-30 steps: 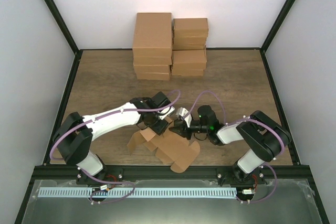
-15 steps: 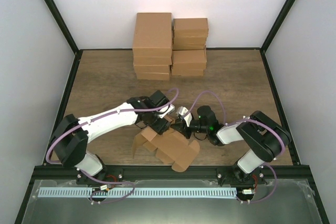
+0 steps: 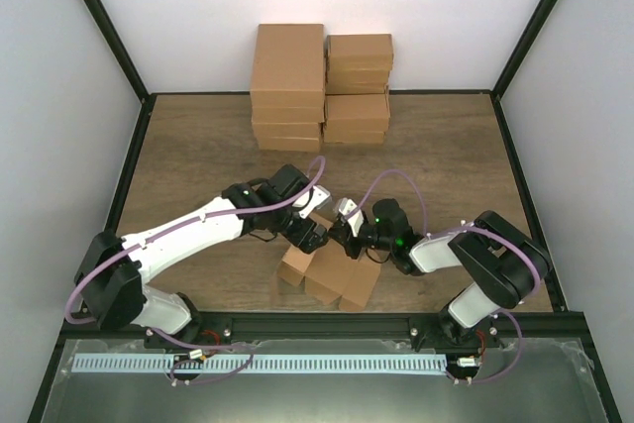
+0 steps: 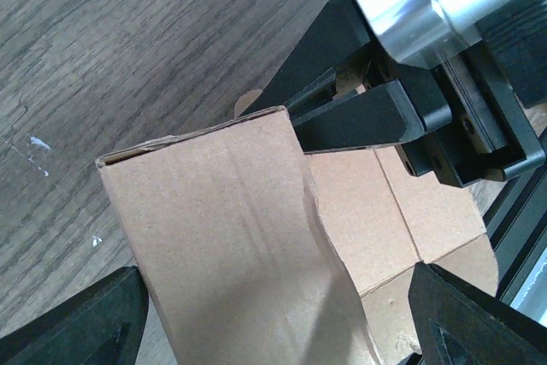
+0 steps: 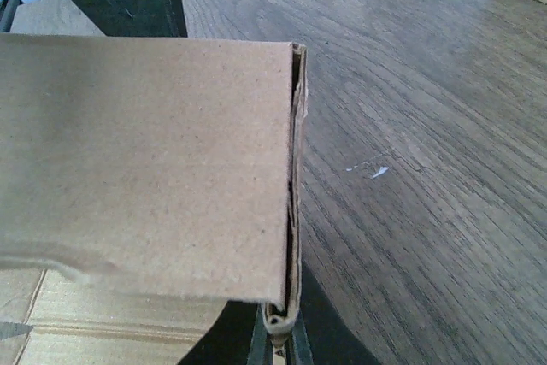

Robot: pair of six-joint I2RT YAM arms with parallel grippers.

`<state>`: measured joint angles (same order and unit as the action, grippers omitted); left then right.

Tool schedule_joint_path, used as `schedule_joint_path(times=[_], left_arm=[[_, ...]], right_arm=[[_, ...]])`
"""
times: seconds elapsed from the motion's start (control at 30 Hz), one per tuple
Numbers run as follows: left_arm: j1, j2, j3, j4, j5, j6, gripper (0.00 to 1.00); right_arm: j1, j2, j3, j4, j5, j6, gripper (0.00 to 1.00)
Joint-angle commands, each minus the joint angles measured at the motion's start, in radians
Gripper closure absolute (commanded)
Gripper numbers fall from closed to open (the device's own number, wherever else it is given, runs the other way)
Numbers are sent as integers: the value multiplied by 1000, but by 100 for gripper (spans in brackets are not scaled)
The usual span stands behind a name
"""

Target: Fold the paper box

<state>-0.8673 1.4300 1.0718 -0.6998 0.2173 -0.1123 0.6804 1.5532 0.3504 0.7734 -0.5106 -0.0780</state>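
Observation:
The brown paper box point(image 3: 332, 274) lies part-folded at the table's near middle, one wall raised. My left gripper point(image 3: 309, 238) is over its far left corner. In the left wrist view this gripper point(image 4: 278, 322) is open, with its jaws wide apart on either side of a raised cardboard panel point(image 4: 222, 211). My right gripper point(image 3: 344, 233) comes in from the right. In the right wrist view it point(image 5: 280, 339) is shut on the doubled edge of the box wall point(image 5: 145, 168). It also shows in the left wrist view point(image 4: 359, 117), pinching the cardboard.
Two stacks of finished brown boxes point(image 3: 287, 86) point(image 3: 358, 86) stand against the back wall. A black frame rail point(image 3: 317, 322) runs along the near edge, just below the box. White side walls close in the table.
The box has gone from spread open and flat to a narrower shape with panels raised. My left gripper has risen over it. My right gripper has closed on the box wall.

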Motion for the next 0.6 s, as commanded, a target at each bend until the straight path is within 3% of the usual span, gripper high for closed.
schedule_joint_path(times=[0.0,0.33,0.57], left_arm=[[15,-15,-16,55,70,-7,14],[37,-1,-27,57,75,-12,21],[85,-64,-51,121,138,-63,13]], right_arm=[[11,-18,24,24,18,-8,99],[12,-22,22,22,20,-5,99],[12,-63,14,-12,55,3,96]])
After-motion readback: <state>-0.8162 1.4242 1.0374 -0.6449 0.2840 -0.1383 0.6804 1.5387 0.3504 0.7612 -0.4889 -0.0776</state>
